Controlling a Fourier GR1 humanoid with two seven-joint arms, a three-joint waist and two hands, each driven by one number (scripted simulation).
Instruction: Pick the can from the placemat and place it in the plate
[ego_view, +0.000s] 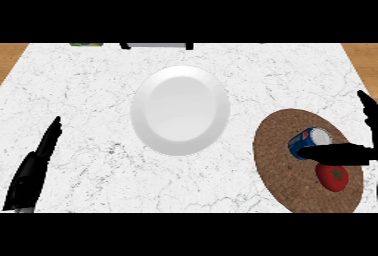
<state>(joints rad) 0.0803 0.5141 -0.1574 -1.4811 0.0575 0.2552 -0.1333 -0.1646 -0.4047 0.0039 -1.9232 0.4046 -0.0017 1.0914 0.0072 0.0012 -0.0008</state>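
Note:
A blue can (305, 140) with a silver top stands upright on the round brown placemat (280, 145) at the right. A white plate (180, 110) sits in the middle of the marble counter, with nothing on it. My right hand (341, 153) comes in from the right edge. Its straight fingers lie across the can's lower side and touch it, and its thumb (367, 106) points up beyond the mat's far edge. My left hand (33, 167) rests open at the lower left, fingers up, far from both the can and the plate.
A red tomato (334, 178) lies on the placemat just below my right hand's fingers. A grey object (155, 45) and a green-yellow item (86, 44) sit at the counter's far edge. Wooden floor (11, 52) shows past the far corners.

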